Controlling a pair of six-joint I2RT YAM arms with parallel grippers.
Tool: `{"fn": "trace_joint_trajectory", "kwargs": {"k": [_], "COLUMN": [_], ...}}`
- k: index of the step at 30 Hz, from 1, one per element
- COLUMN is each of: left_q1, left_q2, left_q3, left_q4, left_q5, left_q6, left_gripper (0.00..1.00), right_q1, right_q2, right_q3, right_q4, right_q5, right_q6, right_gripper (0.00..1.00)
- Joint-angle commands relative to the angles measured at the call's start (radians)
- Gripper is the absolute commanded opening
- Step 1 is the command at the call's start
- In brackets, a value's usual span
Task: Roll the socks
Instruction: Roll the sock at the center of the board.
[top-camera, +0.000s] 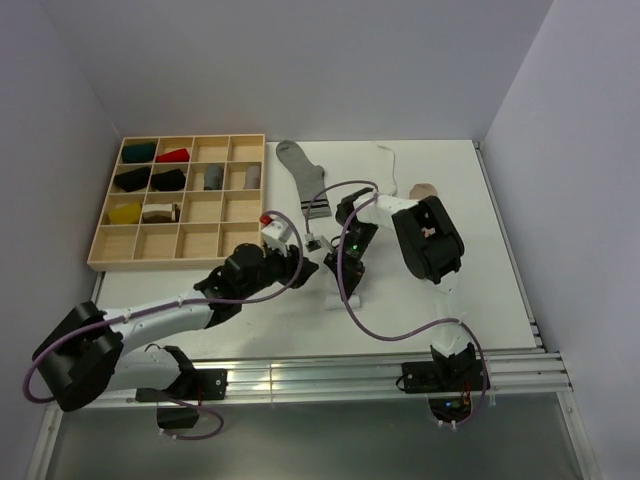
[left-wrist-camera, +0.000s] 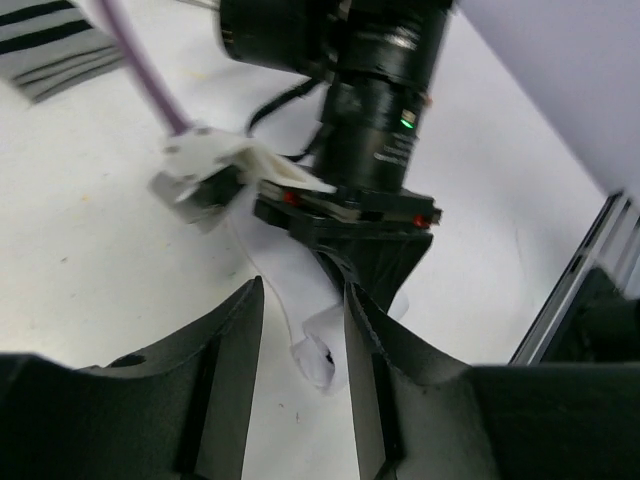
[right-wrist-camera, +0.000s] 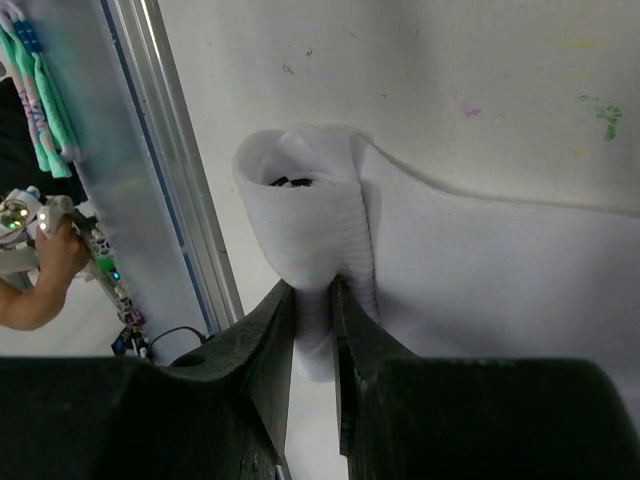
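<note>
A white sock (right-wrist-camera: 300, 215) lies on the white table with its near end rolled into a tube. My right gripper (right-wrist-camera: 312, 288) is shut on that roll. From above, the right gripper (top-camera: 345, 278) points down at the white sock (top-camera: 347, 297) near the table's middle. In the left wrist view the sock roll (left-wrist-camera: 320, 355) lies just beyond the gap of my left gripper (left-wrist-camera: 302, 290), which stands open and holds nothing. The left gripper (top-camera: 300, 262) sits close to the right one, on its left. A pale grey sock with dark stripes (top-camera: 302, 180) lies flat further back. A beige sock (top-camera: 425, 189) shows behind the right arm.
A wooden compartment tray (top-camera: 150, 262) at the back left holds several rolled socks. A thin white sock (top-camera: 388, 160) lies near the back wall. The purple cable (top-camera: 390, 335) loops over the table by the right arm. Metal rails (top-camera: 330, 375) run along the near edge.
</note>
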Motion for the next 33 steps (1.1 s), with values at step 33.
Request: {"fn": "trace_joint_trajectory", "kwargs": {"k": [33], "left_q1": [-0.184], "left_q2": [0.455], "left_q3": [0.353], "left_q4": [-0.232], "left_q5": [0.185], "left_q6": [0.371], "left_gripper": [0.46], "right_q1": [-0.047], "right_q2": [0.106], "right_q3": [0.066], "right_q4": [-0.035], "right_q5": [0.052], "right_q6": [-0.047], "right_gripper": [0.14]}}
